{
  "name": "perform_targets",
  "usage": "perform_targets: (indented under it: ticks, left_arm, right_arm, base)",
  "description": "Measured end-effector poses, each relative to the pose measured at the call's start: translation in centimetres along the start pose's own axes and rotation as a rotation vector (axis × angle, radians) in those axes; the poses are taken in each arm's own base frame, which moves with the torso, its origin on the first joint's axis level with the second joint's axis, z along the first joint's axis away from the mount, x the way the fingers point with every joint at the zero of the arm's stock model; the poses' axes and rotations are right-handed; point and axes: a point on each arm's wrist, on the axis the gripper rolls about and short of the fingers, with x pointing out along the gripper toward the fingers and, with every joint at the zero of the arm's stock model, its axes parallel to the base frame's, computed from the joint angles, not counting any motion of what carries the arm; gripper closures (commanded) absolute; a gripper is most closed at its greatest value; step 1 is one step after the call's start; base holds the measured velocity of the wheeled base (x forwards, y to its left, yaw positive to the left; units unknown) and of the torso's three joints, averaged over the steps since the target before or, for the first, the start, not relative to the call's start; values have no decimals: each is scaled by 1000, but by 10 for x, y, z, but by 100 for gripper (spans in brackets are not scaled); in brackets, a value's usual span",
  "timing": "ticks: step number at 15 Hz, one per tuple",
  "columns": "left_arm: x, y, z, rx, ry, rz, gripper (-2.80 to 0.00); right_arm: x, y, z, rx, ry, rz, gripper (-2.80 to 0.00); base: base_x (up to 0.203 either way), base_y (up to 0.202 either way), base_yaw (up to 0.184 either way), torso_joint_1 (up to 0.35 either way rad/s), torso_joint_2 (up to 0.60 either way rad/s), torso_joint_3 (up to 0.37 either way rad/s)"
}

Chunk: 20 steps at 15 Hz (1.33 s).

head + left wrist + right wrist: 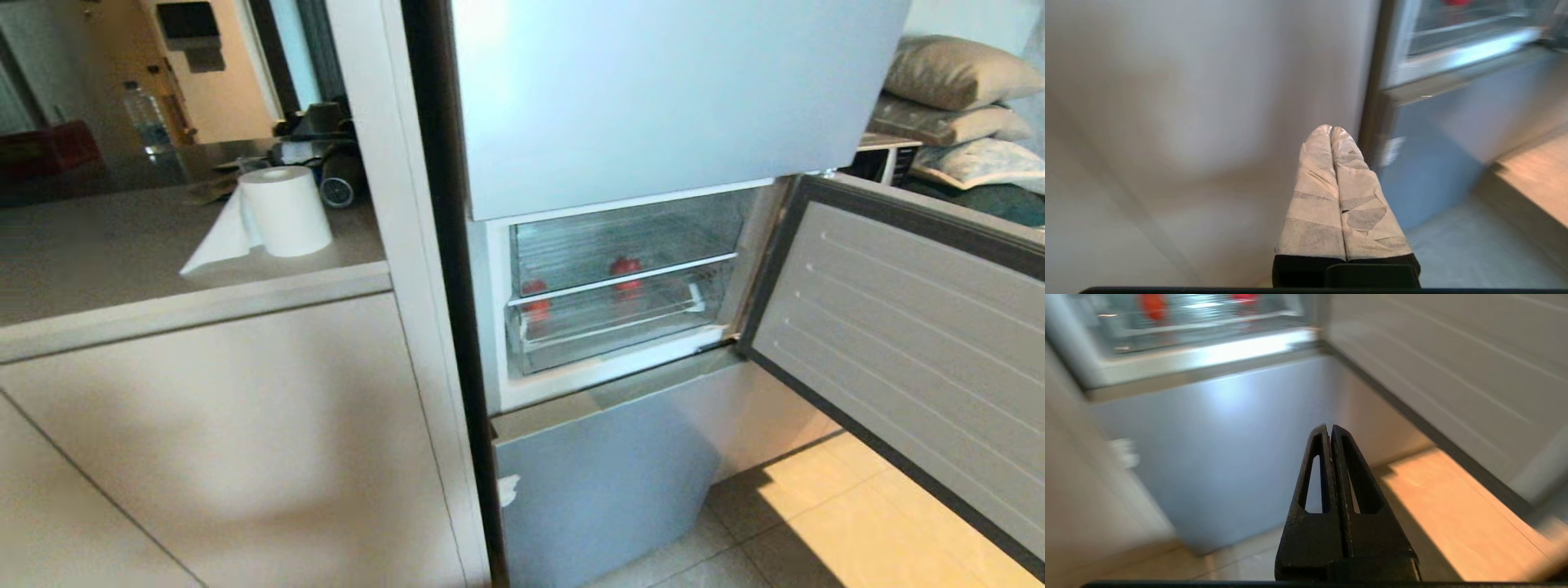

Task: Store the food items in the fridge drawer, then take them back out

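Two red food items (625, 266) (535, 287) show through the clear plastic inside the open fridge compartment. They seem to lie in the lower see-through fridge drawer (620, 331), which is pushed in. Neither arm shows in the head view. My left gripper (1331, 129), its fingers wrapped in white tape, is shut and empty, low in front of the pale cabinet beside the fridge. My right gripper (1329, 427), with black fingers, is shut and empty, low before the fridge's pale blue lower front (1216, 449). Red food items (1152, 304) sit far ahead of it, beyond the sill.
The fridge door (914, 343) stands swung open to the right, over the tiled floor (816, 523). A counter (122, 269) with a paper roll (286, 211) is on the left. A similar clear bin (620, 237) sits above the drawer. Pillows (955, 73) lie at the back right.
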Motion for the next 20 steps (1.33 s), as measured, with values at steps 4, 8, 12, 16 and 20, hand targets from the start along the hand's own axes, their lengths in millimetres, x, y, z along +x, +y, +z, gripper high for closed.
perform_targets:
  ticks: [4,8,12,16,20]
  left_arm:
    - [0,0,0,0,0,0,0]
    - [0,0,0,0,0,0,0]
    - [0,0,0,0,0,0,0]
    - [0,0,0,0,0,0,0]
    - [0,0,0,0,0,0,0]
  right_arm:
    - [0,0,0,0,0,0,0]
    - [0,0,0,6,0,0,0]
    - [0,0,0,7,0,0,0]
    - [0,0,0,8,0,-2,0]
    - [0,0,0,17,1,-2,0]
  base:
    - [0,-7,174,3,1,1]
    - [1,-5,130,2,1,2]
    - [0,0,0,-55,110,61]
    - [0,0,0,-159,327,168]
    - [0,0,0,-174,352,182]
